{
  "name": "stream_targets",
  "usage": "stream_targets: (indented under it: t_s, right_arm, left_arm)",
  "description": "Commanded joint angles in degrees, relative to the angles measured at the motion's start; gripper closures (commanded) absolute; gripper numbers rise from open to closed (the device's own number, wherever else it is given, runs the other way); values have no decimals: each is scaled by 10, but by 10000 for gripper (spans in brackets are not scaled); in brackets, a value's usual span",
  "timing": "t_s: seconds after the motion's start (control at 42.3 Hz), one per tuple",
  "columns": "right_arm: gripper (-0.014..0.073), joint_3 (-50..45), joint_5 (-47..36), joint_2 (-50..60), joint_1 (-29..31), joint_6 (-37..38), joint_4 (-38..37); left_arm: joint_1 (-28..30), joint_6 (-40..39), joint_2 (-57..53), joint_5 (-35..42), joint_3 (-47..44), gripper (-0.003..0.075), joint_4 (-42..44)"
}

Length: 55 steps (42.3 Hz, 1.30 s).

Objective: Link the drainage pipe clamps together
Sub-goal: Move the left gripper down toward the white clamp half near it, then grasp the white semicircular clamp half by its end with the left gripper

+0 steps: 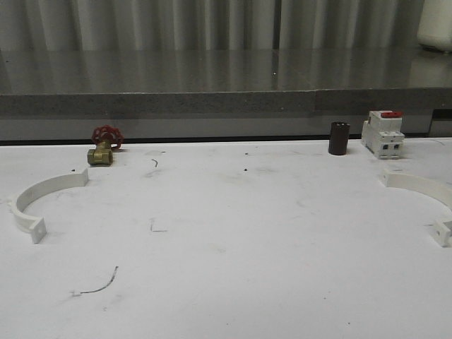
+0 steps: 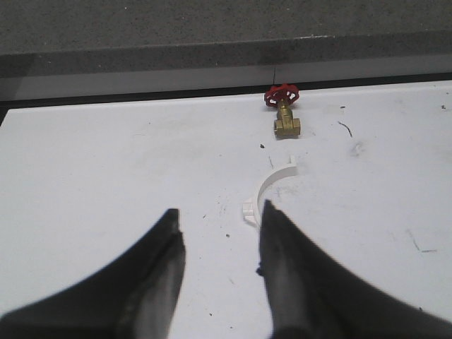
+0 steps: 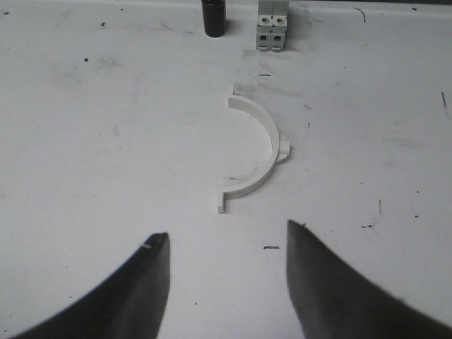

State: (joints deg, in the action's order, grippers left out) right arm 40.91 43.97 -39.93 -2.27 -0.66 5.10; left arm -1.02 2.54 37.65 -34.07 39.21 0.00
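Observation:
Two white half-ring drainage pipe clamps lie flat on the white table. One clamp (image 1: 42, 200) rests at the left edge of the front view; the other clamp (image 1: 427, 194) lies at the right edge, partly cut off. In the left wrist view my left gripper (image 2: 219, 217) is open and empty, with its clamp (image 2: 268, 187) just beyond the fingertips. In the right wrist view my right gripper (image 3: 226, 236) stands open over bare table, a short way back from its clamp (image 3: 258, 152).
A brass valve with a red handwheel (image 1: 104, 147) sits at the back left. A dark brown cylinder (image 1: 339, 138) and a white breaker with a red top (image 1: 383, 133) stand at the back right. A grey ledge (image 1: 212, 102) runs behind the table.

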Motion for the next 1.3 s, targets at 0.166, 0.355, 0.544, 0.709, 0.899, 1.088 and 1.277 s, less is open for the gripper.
stream_targets:
  t_s: [0.166,0.355,0.544,0.709,0.899,1.088,1.277]
  right_arm:
    - [117,20,-33,-3,3,-5,-3]
    - [117,20,-33,-3,3,-5,-3]
    - [117,20,-33,-3,3,-5,-3]
    - [117,20,-33,-3,3,-5,-3]
    - [117,20,-33,-3,3,-5,-3]
    - [117,20,-33,-3,3,-5,-3]
    - [117,20,-33,-3,3,-5,-3]
  left_arm:
    - [-16,0,71,24,30,323,-7]
    - [-41,0,175,-28,77,323,-6]
    - [-41,0,288,-41,125,323,-5]
    - [-35,0,384,-36,162,323,0]
    - [-11,0,485,-35,210,333,-16]
    - [-13,0,569,-34,256,336,-37]
    - [-30,0,621,-31,296,336,-41]
